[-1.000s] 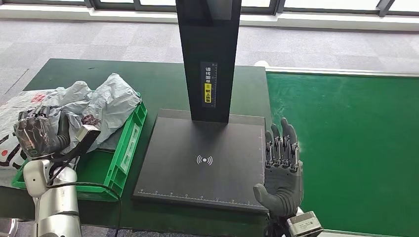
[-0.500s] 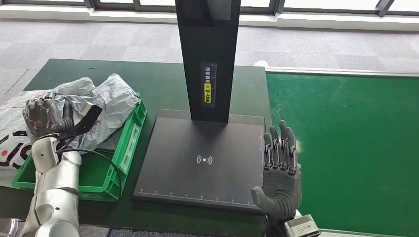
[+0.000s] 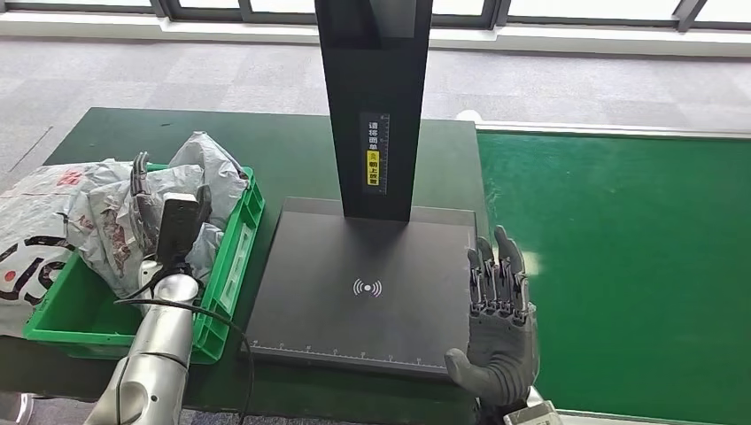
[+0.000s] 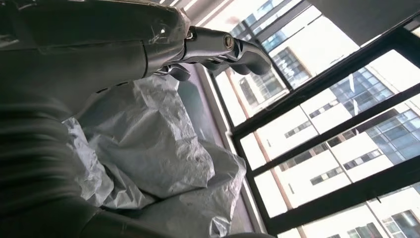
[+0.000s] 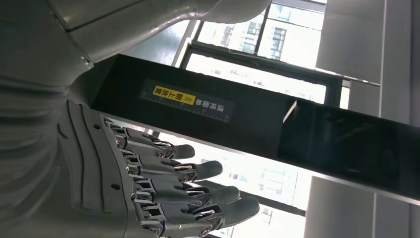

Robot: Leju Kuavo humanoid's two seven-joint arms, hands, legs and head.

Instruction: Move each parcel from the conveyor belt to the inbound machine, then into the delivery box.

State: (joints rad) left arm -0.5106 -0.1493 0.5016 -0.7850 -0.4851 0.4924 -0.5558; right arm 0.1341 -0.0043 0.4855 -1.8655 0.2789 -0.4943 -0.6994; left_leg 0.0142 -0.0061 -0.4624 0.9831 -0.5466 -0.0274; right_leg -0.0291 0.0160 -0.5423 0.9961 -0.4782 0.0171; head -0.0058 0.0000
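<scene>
Green delivery box (image 3: 232, 266): grey parcels (image 3: 199, 173) heaped above its rim, one spilling outward; we judge they could slide off. Left hand (image 3: 168, 208) over the heap, fingers (image 3: 139, 173) apart, holding nothing we can see. Inbound machine (image 3: 372, 292): plate bare. Right hand (image 3: 500, 310) at its edge, fingers straight, empty; conveyor belt (image 3: 638, 266) bare.

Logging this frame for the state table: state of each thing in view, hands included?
Left hand: over the green delivery box, fingers against the grey parcels; grip unclear.
Right hand: open, fingers straight, holds nothing, at the machine's right edge.
Grey parcels: crumpled, piled in the box, spilling over its left side.
Inbound machine: platform bare.
Conveyor belt: no parcel on the visible part.
</scene>
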